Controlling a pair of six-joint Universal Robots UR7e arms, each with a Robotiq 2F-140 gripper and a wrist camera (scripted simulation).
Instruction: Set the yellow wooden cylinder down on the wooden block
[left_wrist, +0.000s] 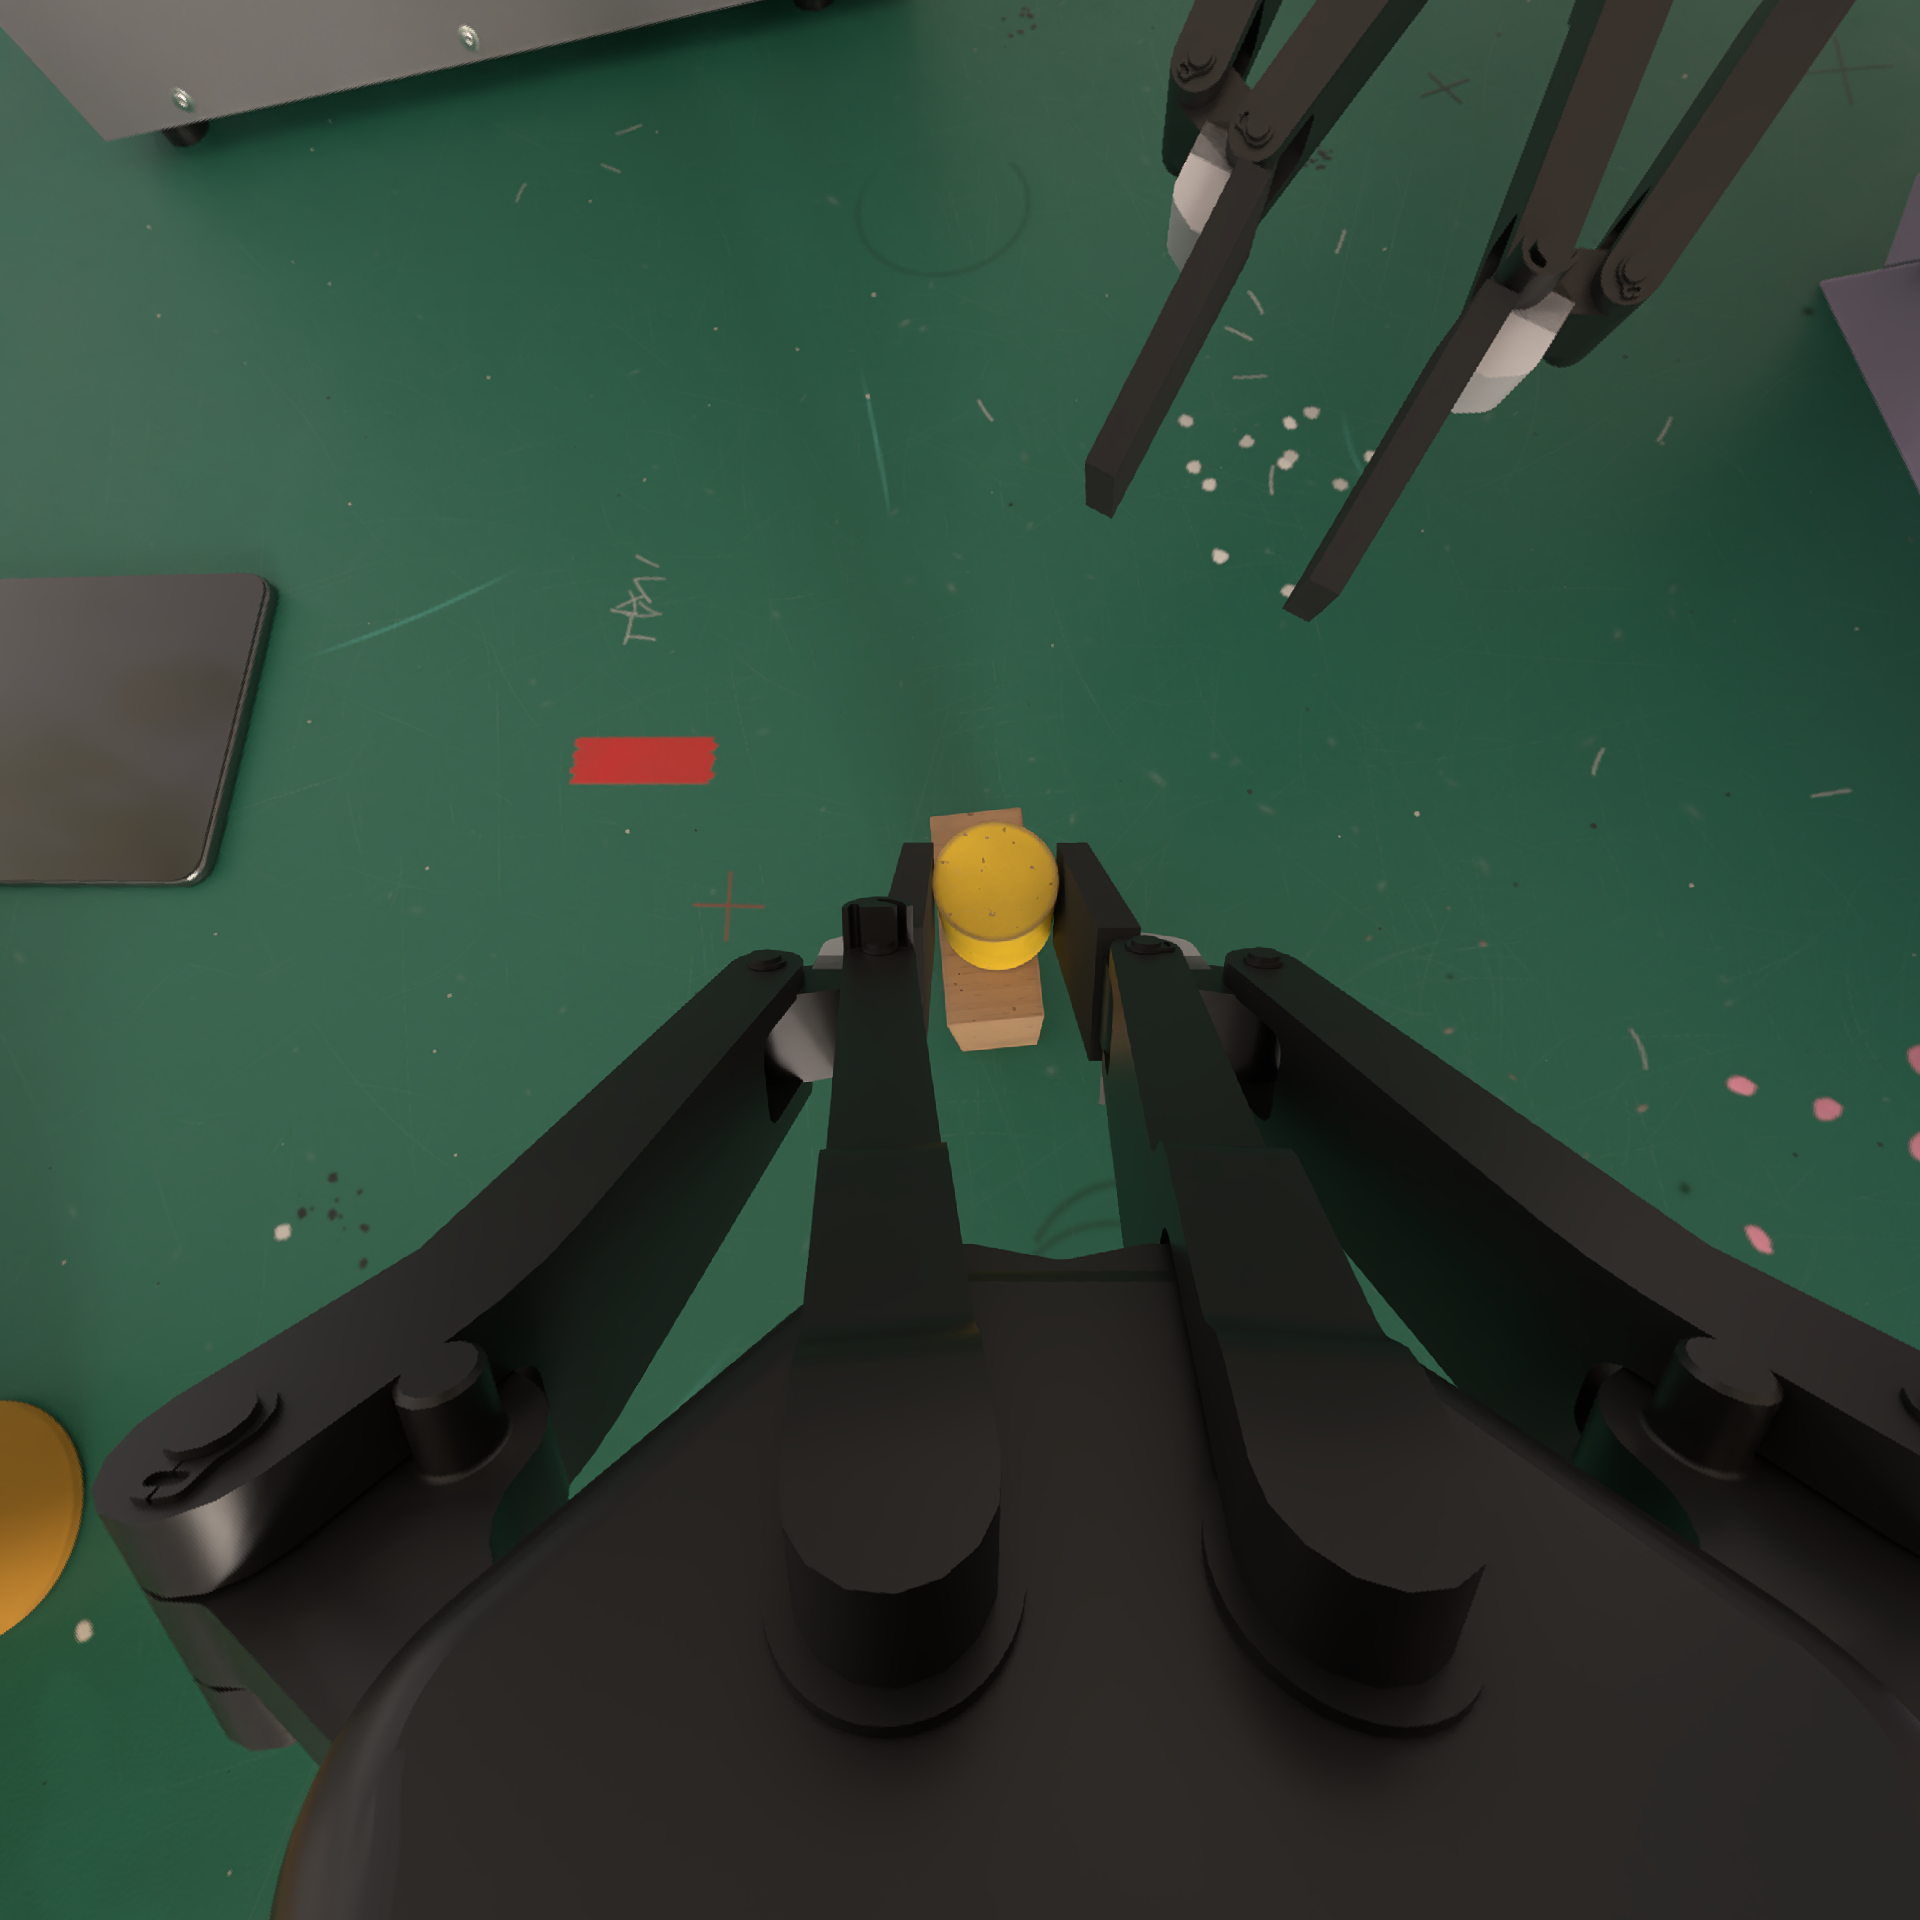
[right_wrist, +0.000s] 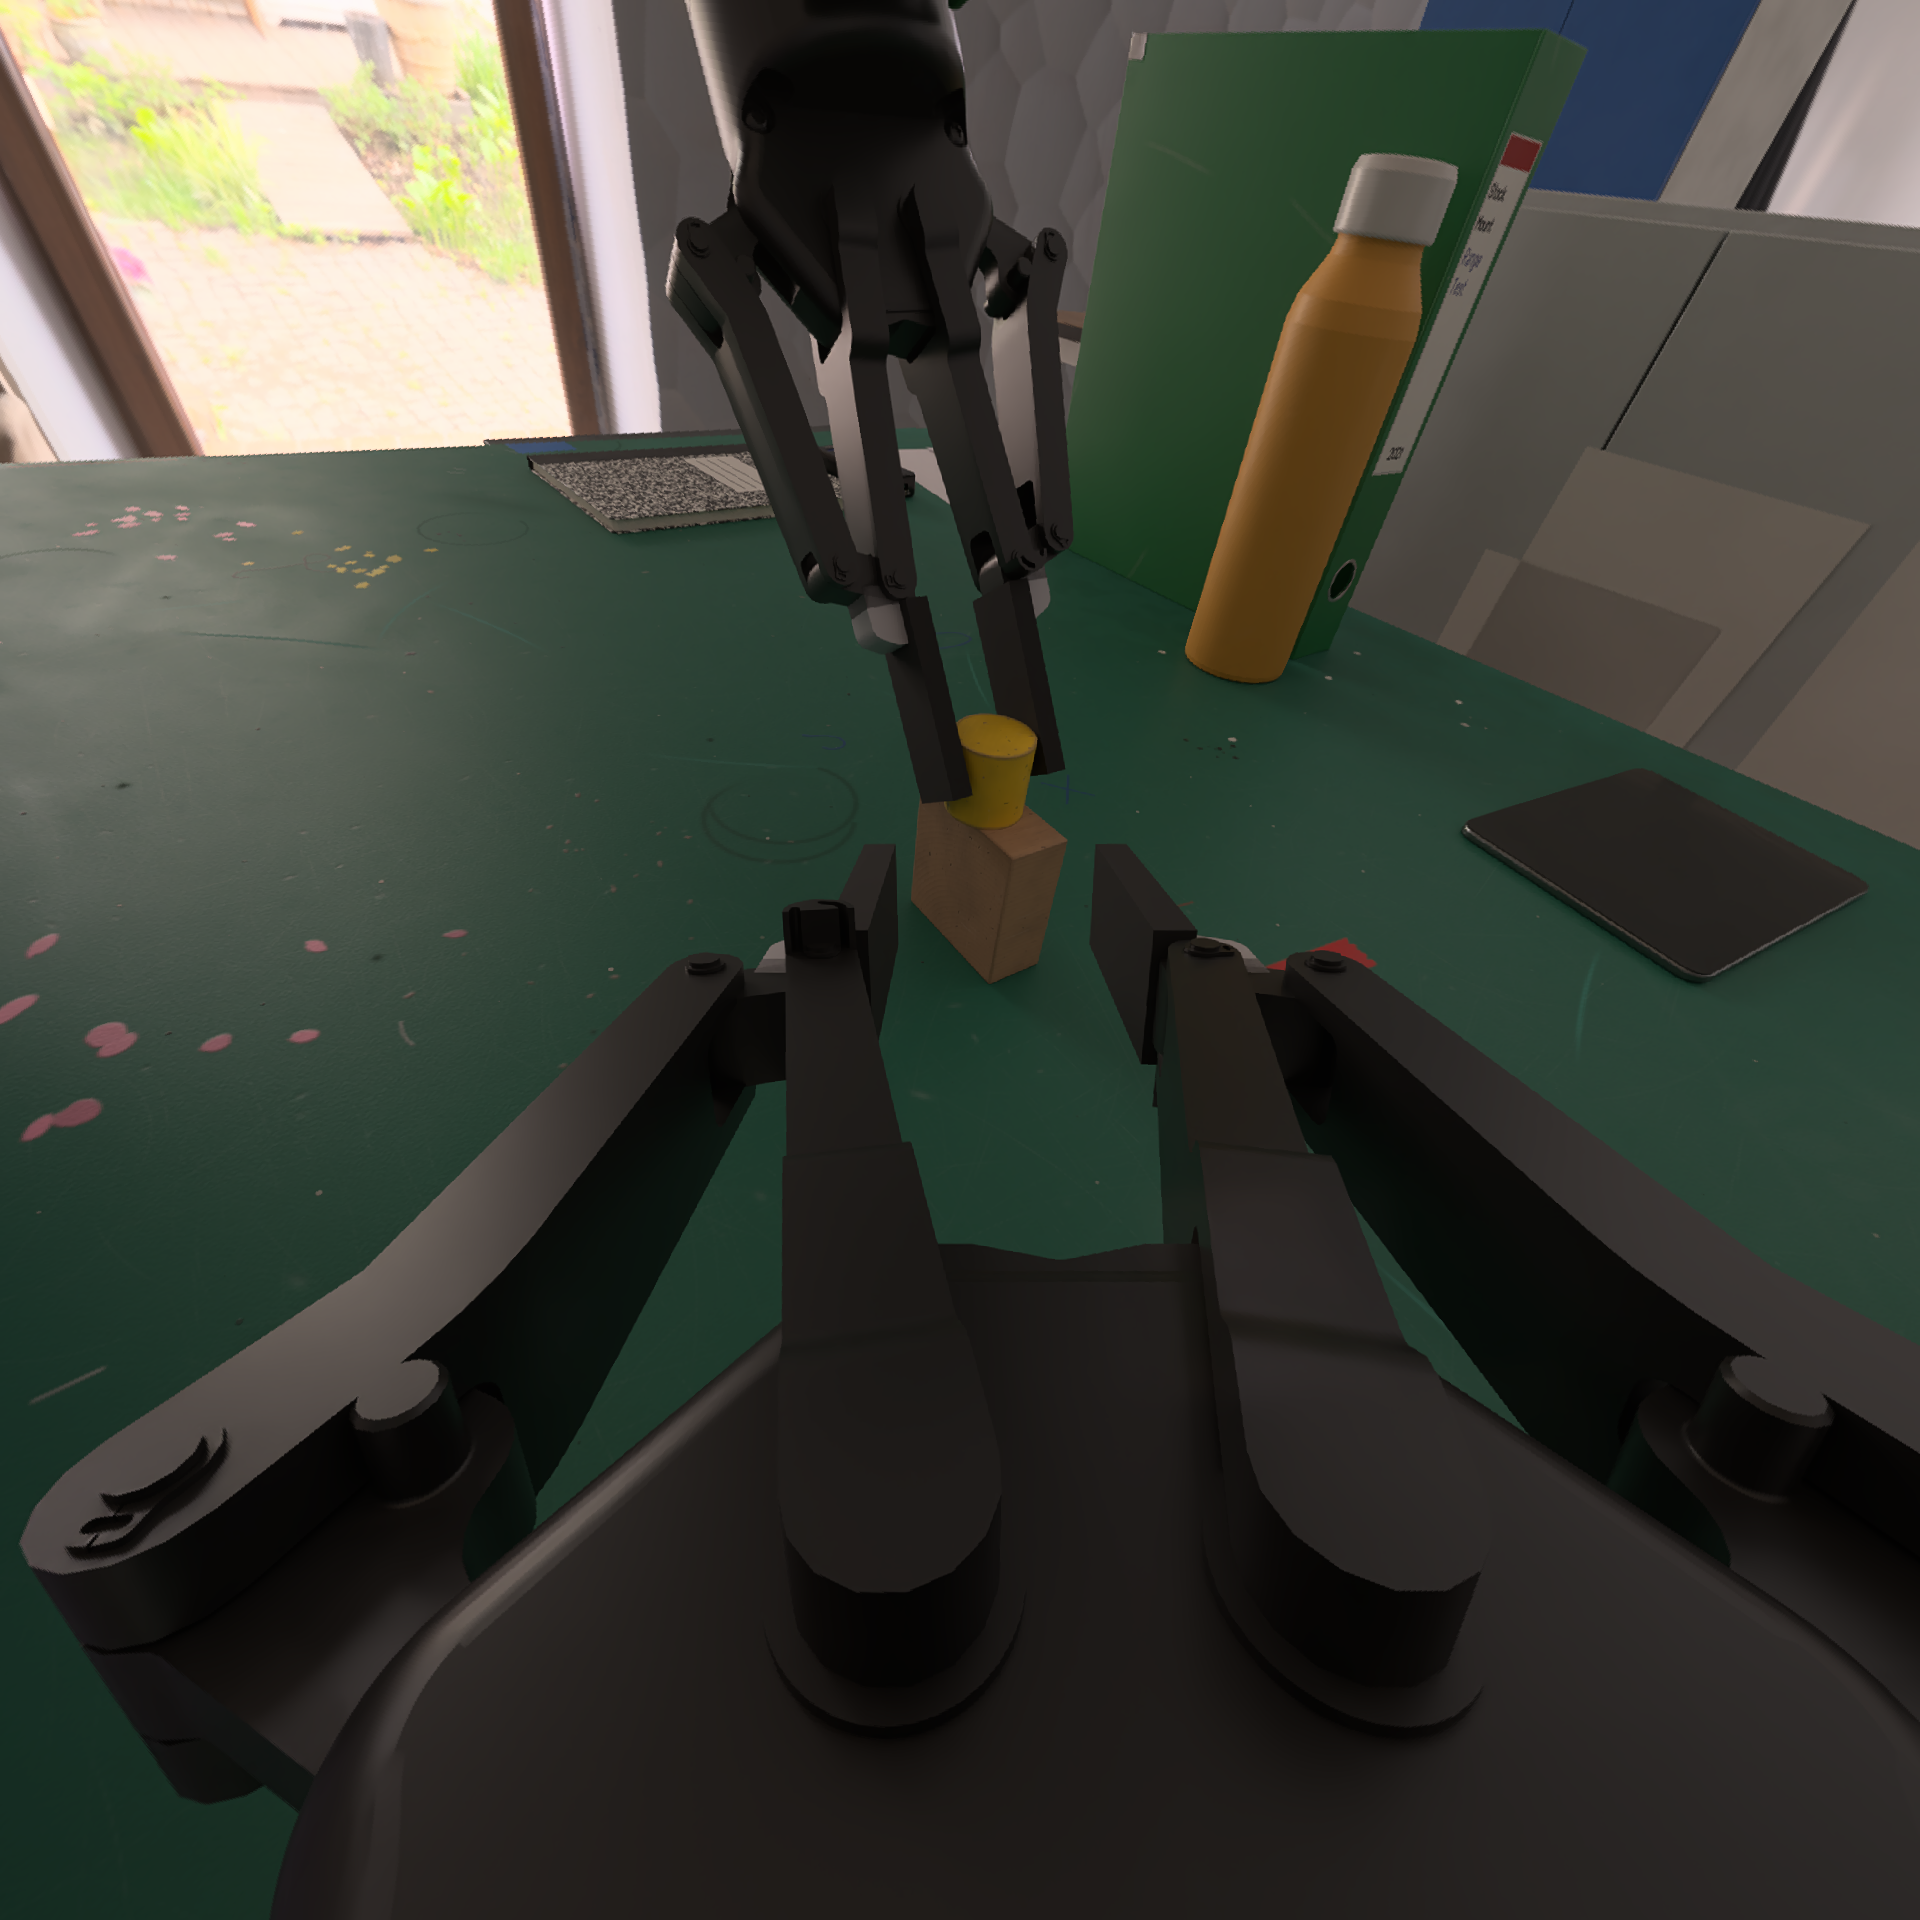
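Both fingers of your left gripper (left_wrist: 995, 902) clasped the yellow wooden cylinder (left_wrist: 994, 894) upright atop the wooden block (right_wrist: 987, 904) (right gripper (right_wrist: 994, 902) gaped empty nearby), so you needed to part them evenly, then lift straight.

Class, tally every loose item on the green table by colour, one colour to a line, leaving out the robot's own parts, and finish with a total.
Yellow or orange: 2, yellow wooden cylinder, orange bottle
Tan: 1, wooden block
Green: 1, green binder
Black: 1, flat black pad
Grey: 2, speckled notebook, metal case
Purple: 1, purple item
Total: at least 8
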